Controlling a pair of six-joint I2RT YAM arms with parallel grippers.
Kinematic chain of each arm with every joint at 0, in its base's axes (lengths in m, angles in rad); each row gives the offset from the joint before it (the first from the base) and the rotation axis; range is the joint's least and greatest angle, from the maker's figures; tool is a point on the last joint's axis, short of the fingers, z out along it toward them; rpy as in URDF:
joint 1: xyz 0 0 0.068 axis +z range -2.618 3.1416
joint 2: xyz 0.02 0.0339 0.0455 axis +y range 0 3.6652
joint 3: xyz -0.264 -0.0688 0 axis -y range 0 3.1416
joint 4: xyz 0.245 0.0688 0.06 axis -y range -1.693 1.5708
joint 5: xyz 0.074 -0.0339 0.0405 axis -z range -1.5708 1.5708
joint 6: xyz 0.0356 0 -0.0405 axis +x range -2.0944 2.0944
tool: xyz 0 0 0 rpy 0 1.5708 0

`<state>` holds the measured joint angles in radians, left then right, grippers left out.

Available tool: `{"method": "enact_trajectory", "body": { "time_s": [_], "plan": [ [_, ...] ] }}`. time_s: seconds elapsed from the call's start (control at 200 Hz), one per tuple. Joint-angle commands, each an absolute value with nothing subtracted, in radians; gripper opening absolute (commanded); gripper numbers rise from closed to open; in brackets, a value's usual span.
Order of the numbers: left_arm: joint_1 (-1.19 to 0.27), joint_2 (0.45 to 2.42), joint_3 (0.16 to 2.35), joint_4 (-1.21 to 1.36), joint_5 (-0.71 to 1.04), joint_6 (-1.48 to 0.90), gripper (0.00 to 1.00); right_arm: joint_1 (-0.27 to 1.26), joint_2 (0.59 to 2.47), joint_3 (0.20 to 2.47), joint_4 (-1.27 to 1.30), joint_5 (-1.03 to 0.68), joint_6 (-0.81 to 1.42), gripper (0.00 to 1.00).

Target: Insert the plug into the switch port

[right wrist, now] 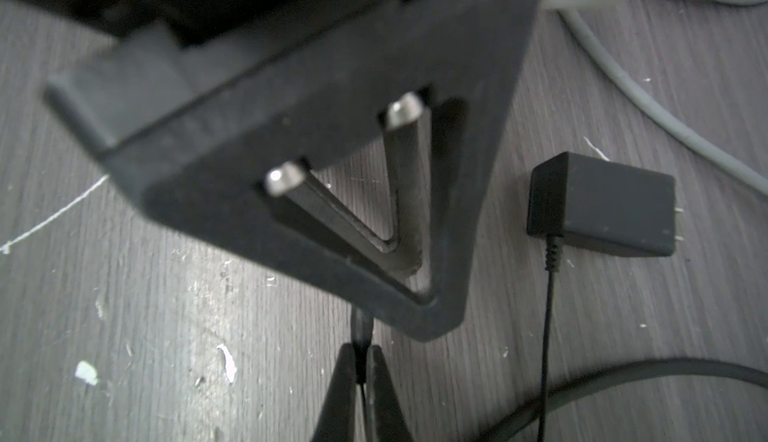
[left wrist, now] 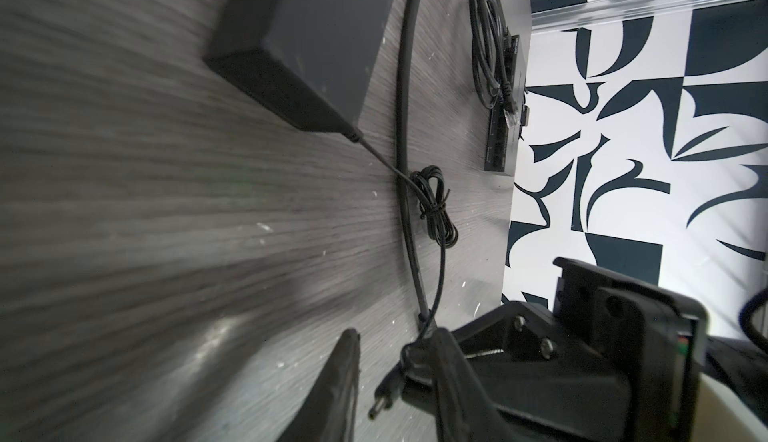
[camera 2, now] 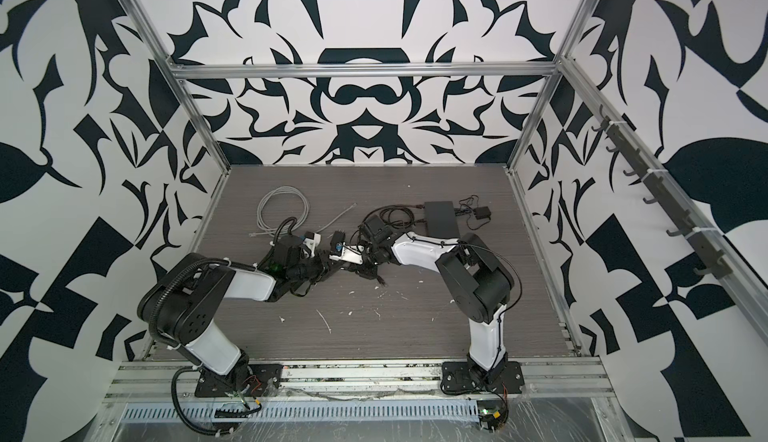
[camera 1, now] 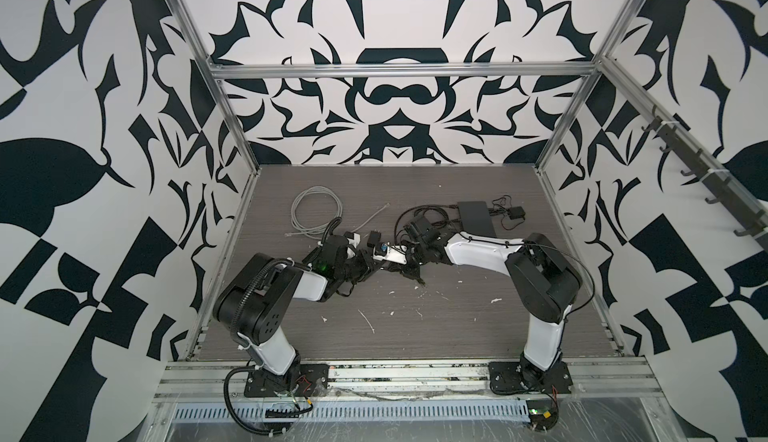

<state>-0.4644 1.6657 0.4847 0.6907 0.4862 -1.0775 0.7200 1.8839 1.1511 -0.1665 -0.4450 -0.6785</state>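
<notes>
The plug is a small black barrel plug on a thin black cord that runs from a black adapter. My right gripper is shut on the plug's black boot, just above the table. The plug's tip is hidden there behind a finger of the left gripper. My left gripper is open, its fingers standing on either side of the plug with a gap. The switch is a flat black box at the back right. Its row of ports faces the left wrist camera, with a cable plugged in.
A coiled grey cable lies at the back left. A thick black cable curves across the table between the adapter and the switch. A second small black adapter sits right of the switch. White flecks dot the grey table.
</notes>
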Motion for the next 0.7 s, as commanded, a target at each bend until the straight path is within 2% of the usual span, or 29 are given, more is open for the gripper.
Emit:
{"method": "enact_trajectory", "body": {
  "time_s": [0.0, 0.225, 0.695],
  "plan": [
    [-0.468, 1.68, 0.473, 0.719, 0.501, -1.095, 0.32, 0.714, 1.867, 1.152, -0.137, -0.461, -0.658, 0.0],
    [-0.474, 1.69, 0.471, 0.722, 0.499, -1.097, 0.32, 0.707, 1.867, 1.145, -0.123, -0.458, -0.651, 0.0],
    [-0.475, 1.698, 0.466, 0.744, 0.511, -1.104, 0.23, 0.699, 1.889, 1.147, -0.114, -0.443, -0.638, 0.0]
  ]
}}
